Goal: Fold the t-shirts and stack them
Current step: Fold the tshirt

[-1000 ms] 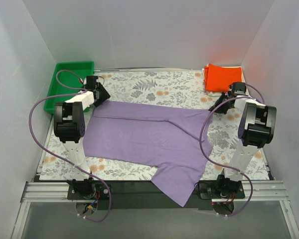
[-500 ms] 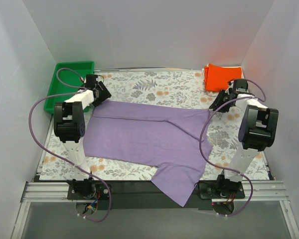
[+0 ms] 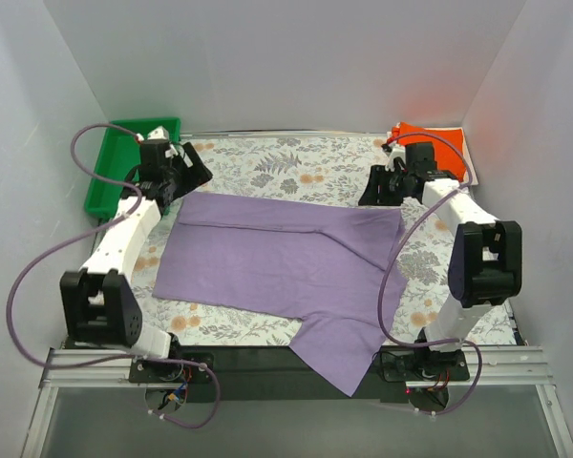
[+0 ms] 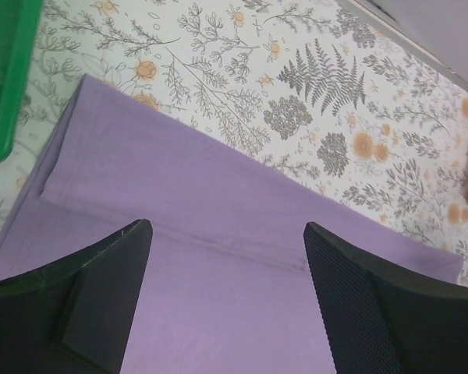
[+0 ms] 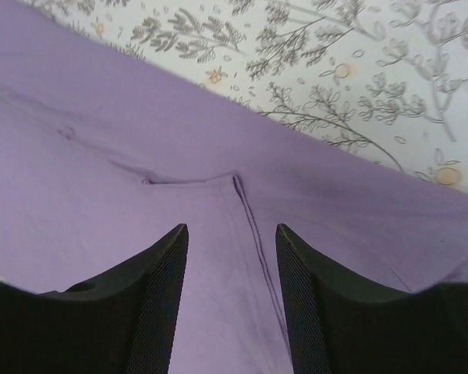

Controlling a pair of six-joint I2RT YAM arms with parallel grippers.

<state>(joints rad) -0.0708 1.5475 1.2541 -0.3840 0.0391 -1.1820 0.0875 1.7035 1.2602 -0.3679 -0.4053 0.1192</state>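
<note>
The lavender t-shirt (image 3: pixel 286 262) lies spread on the flowered table, its far edge folded over and one part hanging past the near edge. My left gripper (image 3: pixel 193 176) is open above its far left corner; in the left wrist view the gripper (image 4: pixel 226 234) has purple cloth (image 4: pixel 218 195) between the fingers, untouched. My right gripper (image 3: pixel 374 194) is open above the far right corner; in the right wrist view the gripper (image 5: pixel 232 234) frames a sleeve seam (image 5: pixel 249 218). The folded orange t-shirt (image 3: pixel 437 145) lies at the far right on a whitish folded one (image 3: pixel 460 143).
A green plastic tray (image 3: pixel 110 172) stands at the far left of the table. White walls close in on three sides. Purple cables loop from both arms. The black front edge (image 3: pixel 258 355) runs along the near side.
Both arms have lifted: the left gripper stays near the shirt's far left corner, the right gripper moved left from beside the orange shirt to over the shirt's far right corner.
</note>
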